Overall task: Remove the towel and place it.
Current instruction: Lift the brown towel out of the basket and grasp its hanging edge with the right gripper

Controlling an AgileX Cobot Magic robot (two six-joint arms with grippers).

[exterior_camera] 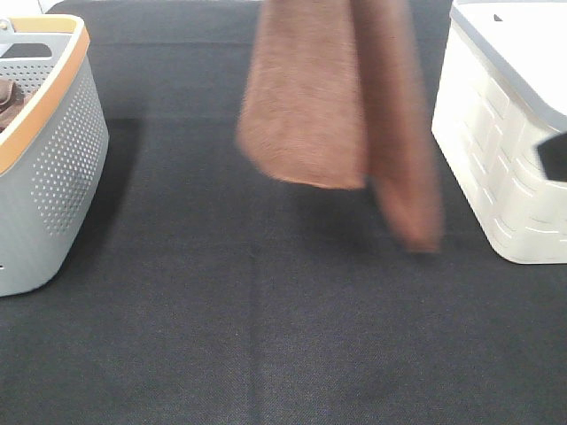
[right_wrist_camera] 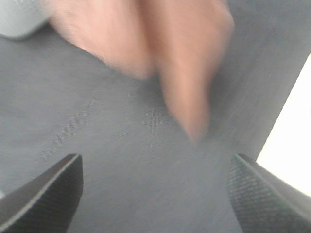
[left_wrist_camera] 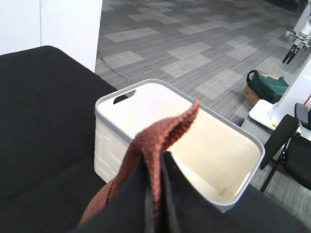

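Observation:
The rust-brown towel (exterior_camera: 337, 106) hangs in the air over the middle of the black table, folded into two drooping lobes and blurred by motion. Its top runs out of the exterior high view, and only a blurred dark part of my right gripper shows there, at the right edge. In the left wrist view my left gripper (left_wrist_camera: 155, 199) is shut on a fold of the towel (left_wrist_camera: 163, 131), which sticks up between the black fingers. In the right wrist view my right gripper (right_wrist_camera: 155, 162) is open and empty over the table, and the towel (right_wrist_camera: 180, 63) hangs blurred ahead of it without touching it.
A grey perforated basket (exterior_camera: 53, 168) with an orange rim stands at the left, with a darker brown bunched item (exterior_camera: 7, 96) inside. A cream bin (exterior_camera: 496, 142) with a grey rim stands at the right and looks empty in the left wrist view (left_wrist_camera: 109, 145). Black cloth (exterior_camera: 266, 336) covers the table.

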